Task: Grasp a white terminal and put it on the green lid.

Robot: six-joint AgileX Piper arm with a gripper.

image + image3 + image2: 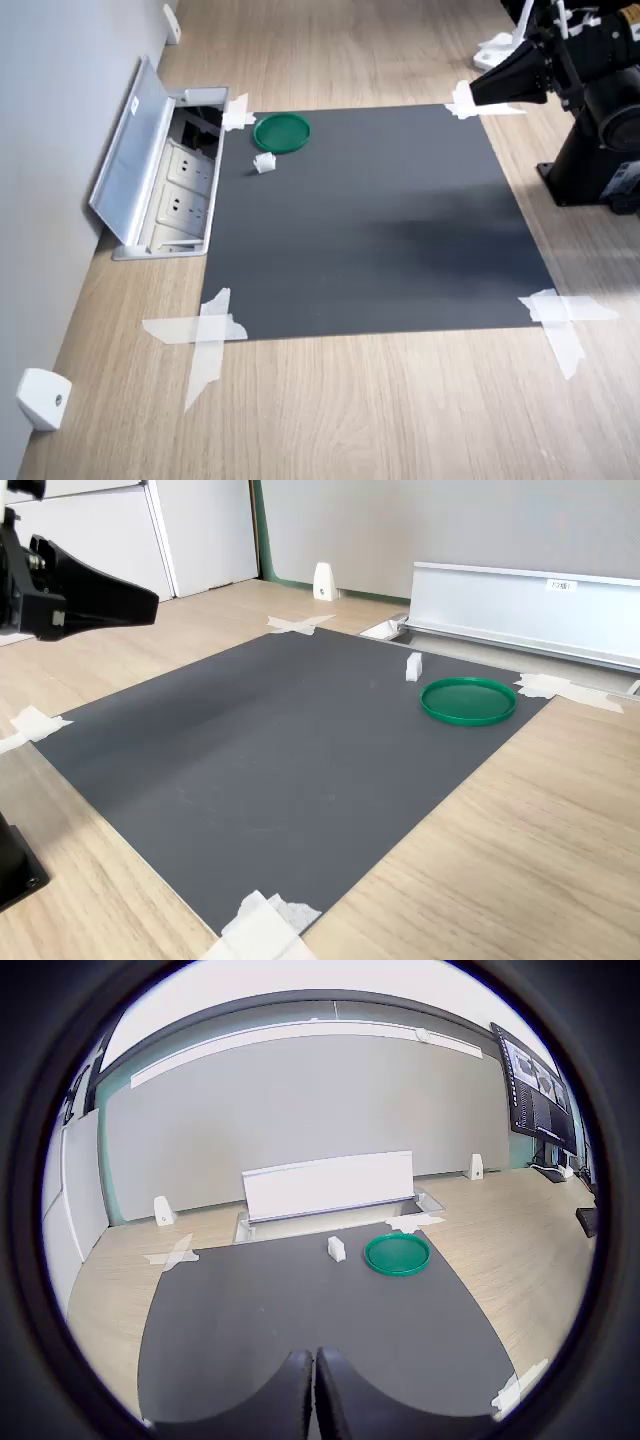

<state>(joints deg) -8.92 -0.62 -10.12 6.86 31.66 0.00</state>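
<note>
In the wrist view the claw (314, 1392) sits nearest, its two fingers pressed together and gripping nothing, above the near edge of the dark mat (300, 1310) taped to the wooden worktop (520, 1230). Farther across the mat, the white terminal (336, 1249) stands just beside the green lid (397, 1254), not touching it. Behind them an open socket box (330, 1185) meets the wall.

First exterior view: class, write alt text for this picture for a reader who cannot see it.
A small white terminal sits on a dark mat just beside a round green lid, near the mat's far left corner. The robot's black gripper, shut and empty, hovers over the far right corner. An open tabletop socket box lies left of the mat.
</note>
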